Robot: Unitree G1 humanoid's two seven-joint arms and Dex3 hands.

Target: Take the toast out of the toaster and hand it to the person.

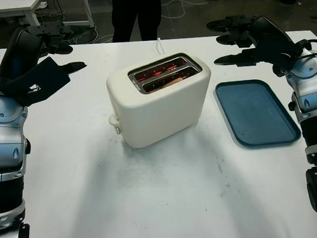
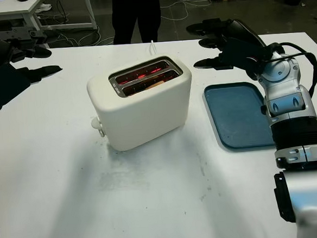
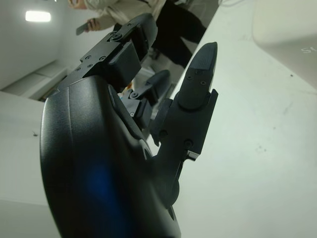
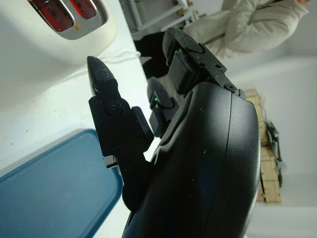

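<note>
A: Where is the toast?

B: Down in the toaster, which stands at the middle of the white table. One cream toaster, two slots on top, both glowing red inside. A brownish slice edge shows in the slot nearer the robot; whether the far slot holds a second slice I can't make out through the glow.

A: Which way does it run?

B: The slots, and the slice with them, run along the toaster's long axis, which lies on a diagonal: one end toward the robot's left and nearer it, the other toward the far right. The lever knob sits on the near left end, and a white cord leaves the far side.

A: The hands?

B: Two, both open and holding nothing. The left hand hangs above the table's far left part, well apart from the toaster. The right hand is over the far right, beyond the tray.

A: Anything else?

B: One blue tray lies flat, just right of the toaster. One person in dark trousers stands at the table's far edge.
</note>
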